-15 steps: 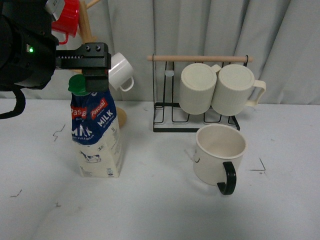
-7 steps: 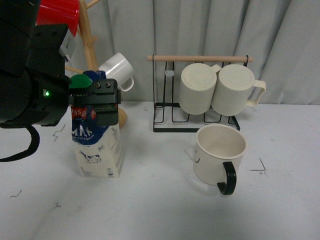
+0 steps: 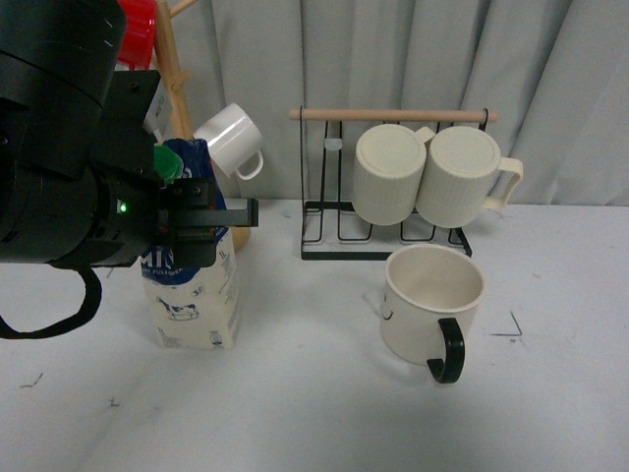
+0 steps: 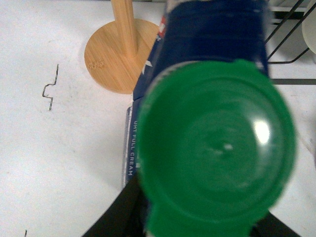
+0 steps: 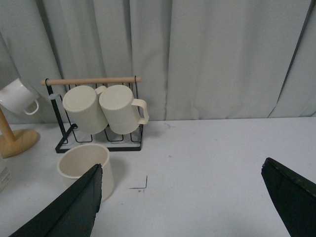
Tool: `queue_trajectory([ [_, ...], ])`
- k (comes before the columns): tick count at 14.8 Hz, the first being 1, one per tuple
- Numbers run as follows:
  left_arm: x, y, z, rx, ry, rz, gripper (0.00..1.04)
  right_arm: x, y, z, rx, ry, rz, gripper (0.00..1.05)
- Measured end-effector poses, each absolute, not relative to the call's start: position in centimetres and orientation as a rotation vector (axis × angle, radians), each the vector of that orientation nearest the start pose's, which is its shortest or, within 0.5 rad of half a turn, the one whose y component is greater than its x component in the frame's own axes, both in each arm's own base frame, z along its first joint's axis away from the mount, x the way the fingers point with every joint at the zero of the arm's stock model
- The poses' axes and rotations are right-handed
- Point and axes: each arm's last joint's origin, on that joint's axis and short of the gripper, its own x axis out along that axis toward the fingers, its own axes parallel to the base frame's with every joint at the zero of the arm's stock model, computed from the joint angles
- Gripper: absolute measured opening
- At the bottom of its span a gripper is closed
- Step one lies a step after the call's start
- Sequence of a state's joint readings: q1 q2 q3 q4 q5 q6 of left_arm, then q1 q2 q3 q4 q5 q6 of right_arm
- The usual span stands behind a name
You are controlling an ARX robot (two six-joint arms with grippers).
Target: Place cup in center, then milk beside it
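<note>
The left claw (image 3: 201,218) sits over the top of the milk (image 3: 197,305), its bulky black arm hiding the carton's blue upper half; the blurred green cap (image 4: 217,148) fills the left wrist view, so I cannot tell whether the fingers pinch it. The arm has dropped lower than half a second ago, while the carton seems unmoved at the left of the table (image 3: 295,413), well apart from the cup (image 3: 432,295). The right claw (image 5: 181,170) hangs spread wide.

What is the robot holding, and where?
Left gripper sits around the blue top of the milk, under the green cap; a firm grip cannot be told. Right gripper is open, holding nothing.
</note>
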State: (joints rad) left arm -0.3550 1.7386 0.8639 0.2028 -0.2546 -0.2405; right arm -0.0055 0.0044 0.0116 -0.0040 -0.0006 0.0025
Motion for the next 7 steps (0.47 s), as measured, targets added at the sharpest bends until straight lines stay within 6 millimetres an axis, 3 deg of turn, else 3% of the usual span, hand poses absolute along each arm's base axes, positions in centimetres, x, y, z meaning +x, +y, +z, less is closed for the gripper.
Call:
queue_trajectory([
  [4,32.3,-11.8,15.8,-0.012,0.643,-0.019,0.02,9.7,-0.1,16.7,0.002,-0.003,-0.005,0.98],
  [6,31.3,-14.2,17.3,0.012,0.613,-0.099,0.02,9.7,-0.1,16.7,0.002,-0.003,-0.005,0.98],
  [7,31.2,-17.2,19.5,0.026,0.529,-0.167,0.02,9.7,-0.1,16.7,0.002,-0.003,-0.005,0.98],
])
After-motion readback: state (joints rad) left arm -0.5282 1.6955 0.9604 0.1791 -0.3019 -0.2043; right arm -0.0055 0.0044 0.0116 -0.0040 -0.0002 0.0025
